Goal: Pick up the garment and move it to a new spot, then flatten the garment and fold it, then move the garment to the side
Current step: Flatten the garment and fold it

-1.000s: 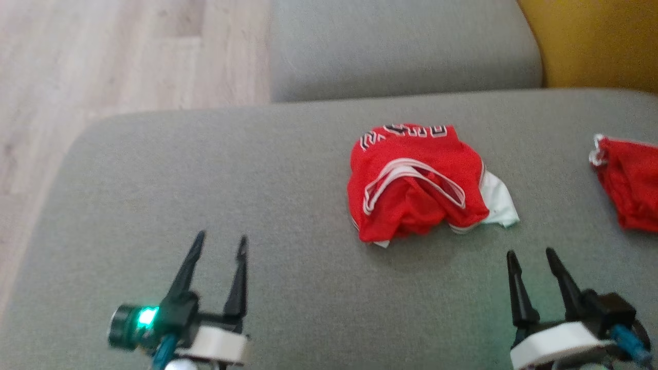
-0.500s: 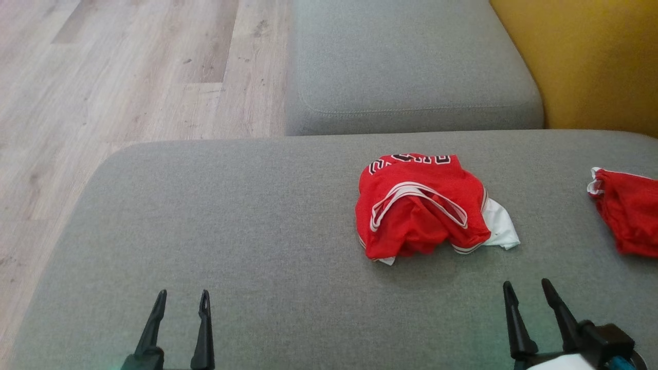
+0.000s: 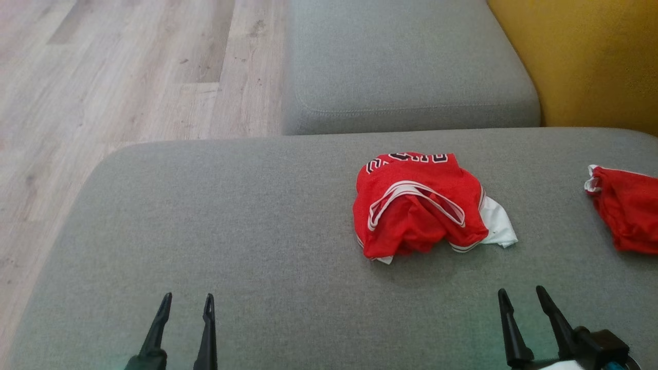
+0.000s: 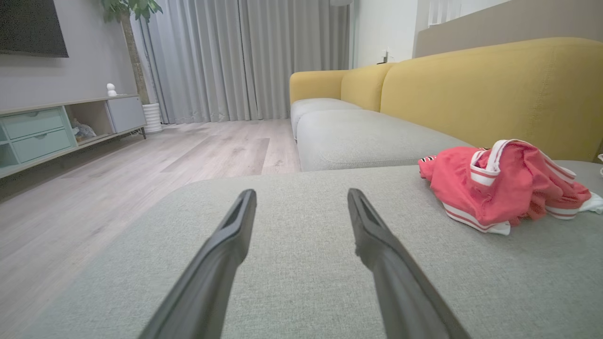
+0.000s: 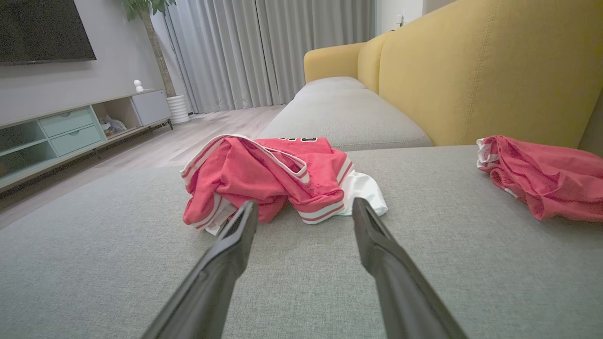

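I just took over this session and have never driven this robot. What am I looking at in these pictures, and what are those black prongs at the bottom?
This is a wheeled robot with two arms. The head view looks down from its head camera onto a grey sofa seat. The black prongs are its grippers: the left gripper at lower left, the right gripper at lower right. The two wrist views come from a camera on each wrist, looking along that gripper's own fingers. Both grippers are open and hold nothing. On the seat lies a crumpled red jersey with white trim, ahead of the right gripper. A second red garment lies at the right edge, before a yellow backrest.
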Robot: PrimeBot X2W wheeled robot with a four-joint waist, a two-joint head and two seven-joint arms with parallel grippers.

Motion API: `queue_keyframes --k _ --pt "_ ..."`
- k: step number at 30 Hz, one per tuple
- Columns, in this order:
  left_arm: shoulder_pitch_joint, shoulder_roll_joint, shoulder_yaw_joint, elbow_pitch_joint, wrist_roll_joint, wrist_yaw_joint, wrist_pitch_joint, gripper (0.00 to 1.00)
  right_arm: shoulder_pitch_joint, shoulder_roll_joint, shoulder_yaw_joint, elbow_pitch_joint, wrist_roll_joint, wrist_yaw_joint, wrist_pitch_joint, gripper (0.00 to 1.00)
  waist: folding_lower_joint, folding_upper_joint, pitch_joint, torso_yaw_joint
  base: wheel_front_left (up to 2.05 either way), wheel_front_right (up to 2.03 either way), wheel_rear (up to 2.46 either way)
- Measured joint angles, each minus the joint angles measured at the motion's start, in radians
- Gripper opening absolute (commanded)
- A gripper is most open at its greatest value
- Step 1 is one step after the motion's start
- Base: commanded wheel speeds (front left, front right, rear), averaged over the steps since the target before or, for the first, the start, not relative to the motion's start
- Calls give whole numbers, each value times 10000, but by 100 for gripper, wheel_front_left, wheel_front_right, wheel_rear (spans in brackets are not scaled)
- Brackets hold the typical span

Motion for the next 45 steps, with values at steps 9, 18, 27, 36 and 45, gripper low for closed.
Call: queue_keyframes --k 9,18,27,36,45 --pt "-474 -146 -374 445 169 -290 2 100 -64 -50 117 -69 86 0 0 100 1 0 492 -94 0 0 0" --pt "-3363 -295 -2341 1400 176 -708 2 100 -1121 -418 558 -249 84 0 2 100 3 0 1765 -599 0 0 0" --pt "-5825 -330 -3893 3825 -485 -606 -2 100 -2505 -539 905 -360 100 0 2 100 5 0 3082 -1869 0 0 0" --pt "-6813 -357 -4205 4874 -932 -288 -2 100 -2512 -541 894 -378 159 0 2 100 3 0 3901 -2973 0 0 0" --pt "-7079 -345 -4803 3873 -1149 -1005 -2 0 -2620 -449 1053 -374 157 0 2 100 1 -1 3779 -3346 0 0 0"
